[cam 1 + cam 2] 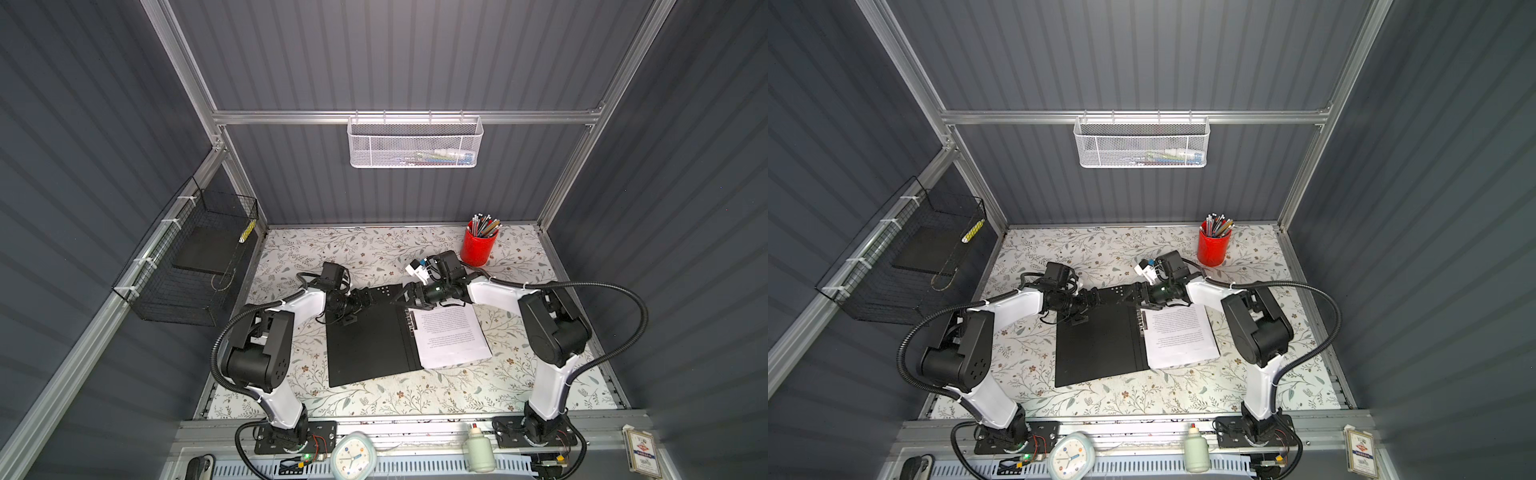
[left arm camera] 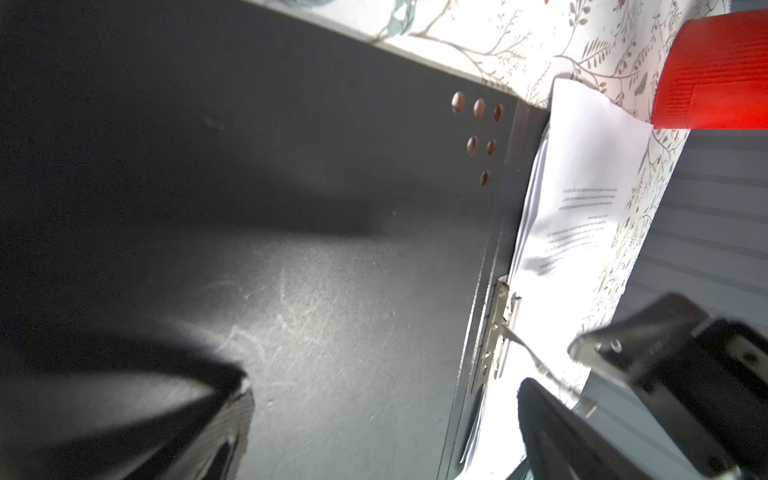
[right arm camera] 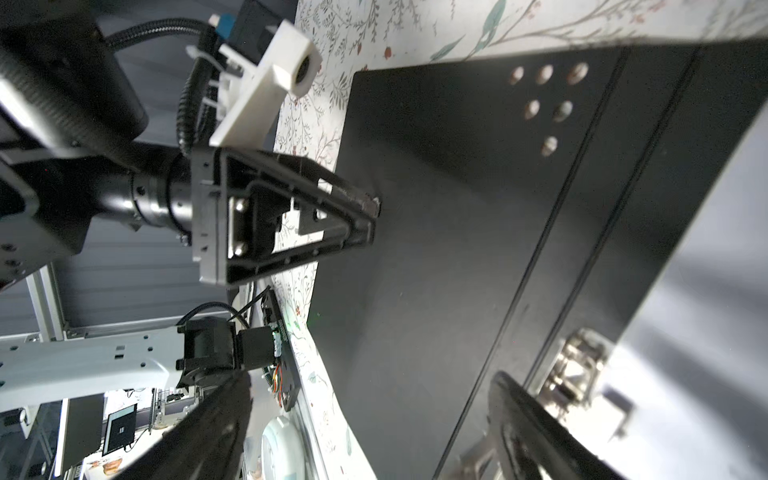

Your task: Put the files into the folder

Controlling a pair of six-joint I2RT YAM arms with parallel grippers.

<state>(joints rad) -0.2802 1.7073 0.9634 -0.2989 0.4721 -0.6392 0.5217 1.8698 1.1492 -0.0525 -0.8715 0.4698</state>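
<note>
Reading left to right for you: your left gripper (image 1: 365, 300) is spread wide and empty, tips on or just above the folder (image 1: 365, 345), at the far part of its black left flap. It lies open and flat, inside up, with small dots (image 1: 384, 291) at that flap's far corner. Your right gripper (image 1: 405, 300) hangs over the spine's far end, jaws wide apart, gripping nothing. The metal spine clip (image 1: 411, 322) sits just nearer. The files (image 1: 451, 336) lie stacked on the right half, against the clip. Red pen cup (image 1: 478, 247) stands far right.
</note>
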